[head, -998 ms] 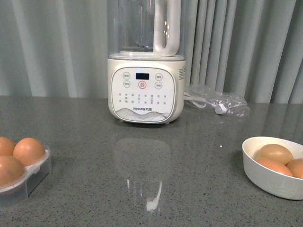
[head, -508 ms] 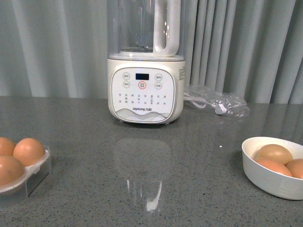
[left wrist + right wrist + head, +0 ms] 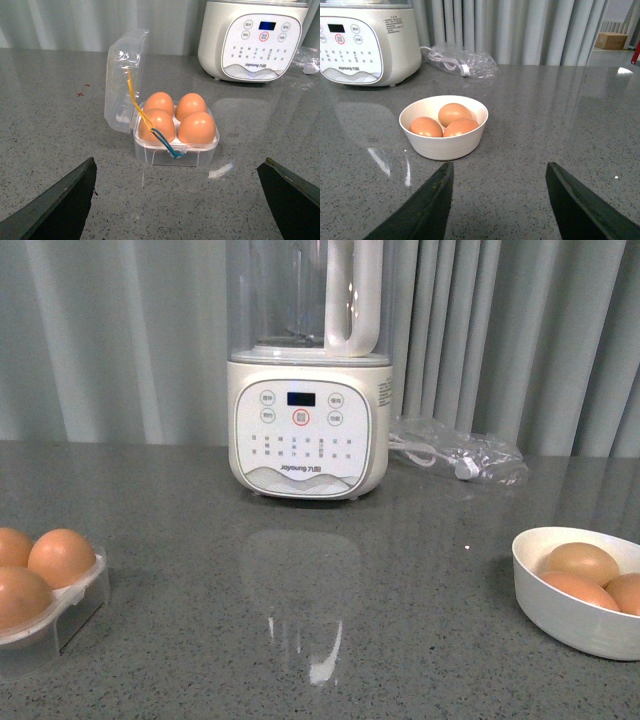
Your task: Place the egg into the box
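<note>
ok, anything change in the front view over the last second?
Nothing visible. The box with its eggs, the bowl and the blender sit where they were. Neither arm shows in the front view.

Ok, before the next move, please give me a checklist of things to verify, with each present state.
1. The left gripper open, empty: ok.
2. The right gripper open, empty: ok.
3. The lid raised: ok.
4. Free cup in the box: not ok, four eggs fill it.
5. Eggs to pick: ok, three eggs in the bowl.
6. Yellow-blue band off the cups: not ok, it lies over one egg.
</note>
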Motion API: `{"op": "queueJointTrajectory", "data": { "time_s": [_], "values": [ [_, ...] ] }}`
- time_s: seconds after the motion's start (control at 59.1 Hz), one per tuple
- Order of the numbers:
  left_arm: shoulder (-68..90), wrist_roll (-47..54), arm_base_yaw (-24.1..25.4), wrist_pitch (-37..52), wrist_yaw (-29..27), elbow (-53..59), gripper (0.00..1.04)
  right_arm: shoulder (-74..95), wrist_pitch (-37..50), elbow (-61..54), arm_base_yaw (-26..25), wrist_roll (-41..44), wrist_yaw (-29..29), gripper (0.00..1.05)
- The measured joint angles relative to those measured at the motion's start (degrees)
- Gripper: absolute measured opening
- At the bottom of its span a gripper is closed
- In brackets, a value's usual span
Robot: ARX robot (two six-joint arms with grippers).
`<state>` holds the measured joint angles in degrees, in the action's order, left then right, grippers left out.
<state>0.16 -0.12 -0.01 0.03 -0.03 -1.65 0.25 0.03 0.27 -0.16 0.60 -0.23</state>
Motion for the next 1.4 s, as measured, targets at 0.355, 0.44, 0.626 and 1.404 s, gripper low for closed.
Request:
{"op": "queueJointTrajectory", "data": {
  "time_s": [0.355, 0.44, 0.626, 1.404],
  "values": [
    [0.0, 0.0, 0.0, 0.0, 0.0, 0.0, 0.98, 0.0, 0.0, 0.0, 0.0, 0.0, 0.0, 0.97],
    [0.0, 0.0, 0.0, 0.0, 0.0, 0.0, 0.98, 0.0, 0.0, 0.0, 0.0, 0.0, 0.0, 0.98],
    [0.0, 0.0, 0.0, 0.0, 0.0, 0.0, 0.98, 0.0, 0.0, 0.0, 0.0, 0.0, 0.0, 0.98],
    [43.6, -0.5, 24.2, 16.5, 10.0, -17.9, 0.98, 0.0, 0.0, 0.0, 0.0, 0.0, 0.0, 0.98]
  ]
}}
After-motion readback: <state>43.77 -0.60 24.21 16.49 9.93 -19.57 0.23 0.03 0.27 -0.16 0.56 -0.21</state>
